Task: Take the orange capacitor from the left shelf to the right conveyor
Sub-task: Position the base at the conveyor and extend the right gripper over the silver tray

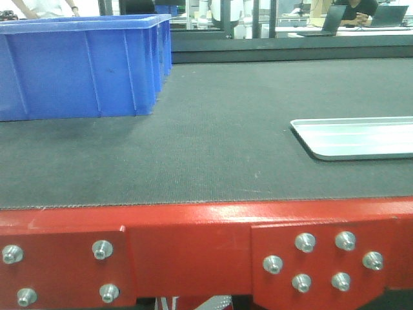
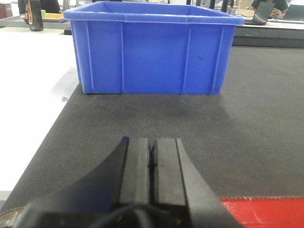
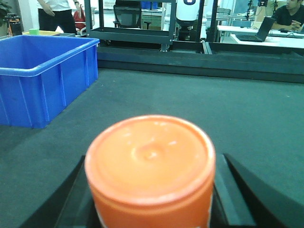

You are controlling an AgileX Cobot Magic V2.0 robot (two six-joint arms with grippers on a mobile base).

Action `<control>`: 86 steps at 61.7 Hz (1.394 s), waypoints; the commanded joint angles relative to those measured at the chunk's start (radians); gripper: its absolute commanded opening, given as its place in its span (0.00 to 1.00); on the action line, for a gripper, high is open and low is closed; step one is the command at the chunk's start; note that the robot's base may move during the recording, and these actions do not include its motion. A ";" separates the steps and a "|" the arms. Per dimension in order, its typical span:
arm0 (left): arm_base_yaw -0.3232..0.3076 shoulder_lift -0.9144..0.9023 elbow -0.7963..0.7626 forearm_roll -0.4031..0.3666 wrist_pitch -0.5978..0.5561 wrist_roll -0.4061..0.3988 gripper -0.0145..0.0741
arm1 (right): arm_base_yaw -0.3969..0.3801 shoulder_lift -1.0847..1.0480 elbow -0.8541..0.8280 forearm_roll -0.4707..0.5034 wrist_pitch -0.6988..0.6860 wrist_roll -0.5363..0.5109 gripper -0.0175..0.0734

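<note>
The right gripper (image 3: 151,199) pinches the orange capacitor (image 3: 149,156) upright over the belt (image 3: 237,118); the left gripper (image 2: 152,147) sits pressed together. Dropped from height, it may topple and roll away.

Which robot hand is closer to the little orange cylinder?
Right. The right gripper grips the small orange cylindrical capacitor. The left gripper is shut, empty, over the dark grey belt facing the blue plastic bin.

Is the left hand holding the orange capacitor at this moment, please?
No, the pads of the left hand meet with nothing between them; the orange capacitor sits between the fingers of the right hand.
</note>
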 commanded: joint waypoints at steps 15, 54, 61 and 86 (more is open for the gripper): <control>-0.004 -0.011 -0.005 -0.002 -0.089 -0.001 0.02 | -0.002 0.013 -0.028 -0.012 -0.091 -0.003 0.31; -0.004 -0.011 -0.005 -0.002 -0.089 -0.001 0.02 | -0.002 0.013 -0.028 -0.012 -0.091 -0.003 0.31; -0.004 -0.011 -0.005 -0.002 -0.089 -0.001 0.02 | -0.002 0.013 -0.028 -0.012 -0.093 -0.003 0.31; -0.004 -0.011 -0.005 -0.002 -0.089 -0.001 0.02 | -0.002 0.014 -0.028 -0.012 -0.115 -0.003 0.31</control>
